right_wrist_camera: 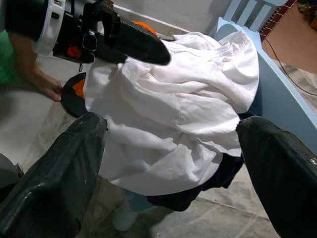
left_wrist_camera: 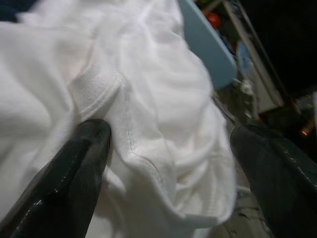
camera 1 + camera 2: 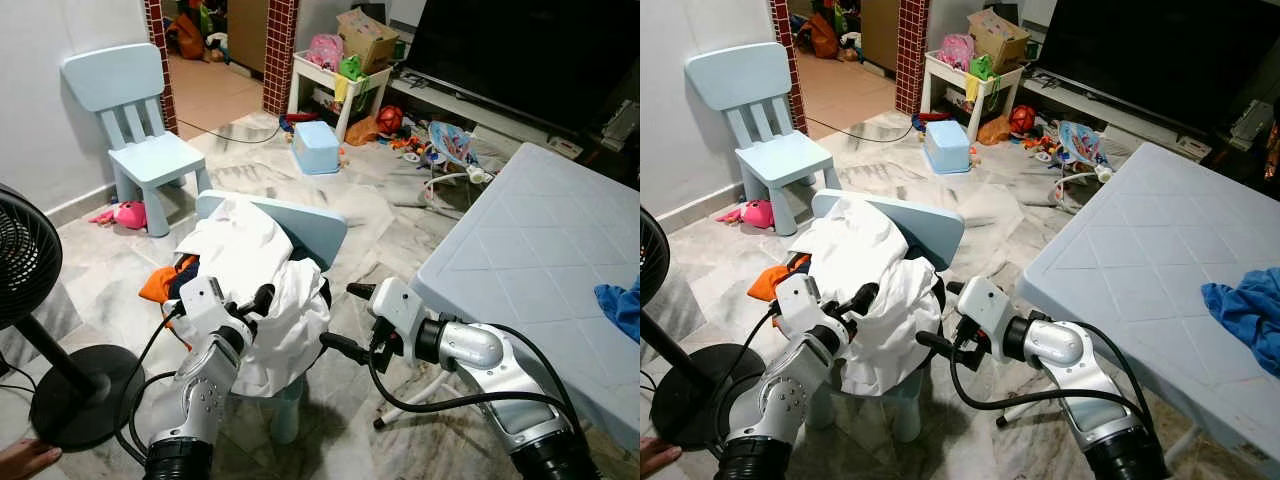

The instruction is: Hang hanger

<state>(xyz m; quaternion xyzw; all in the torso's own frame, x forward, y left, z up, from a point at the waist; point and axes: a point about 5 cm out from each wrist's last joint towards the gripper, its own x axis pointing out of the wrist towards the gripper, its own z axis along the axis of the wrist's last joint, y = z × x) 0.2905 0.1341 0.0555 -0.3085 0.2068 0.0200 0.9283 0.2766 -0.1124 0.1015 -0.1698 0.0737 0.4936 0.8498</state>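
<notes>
Left claw (image 3: 250,303), spread wide, presses into the white shirt (image 3: 262,290) heaped on the small blue chair (image 3: 318,226); right claw (image 3: 352,318) hovers open beside it. No hanger can be made out, so nothing is hung yet.

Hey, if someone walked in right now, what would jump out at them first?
The heap of white clothing piled on a small light-blue chair at the centre, with both hands at it: the left hand open against the cloth, the right hand open just beside it. Behind, toys litter the marble floor, and a black fan stands at the robot's left.
</notes>
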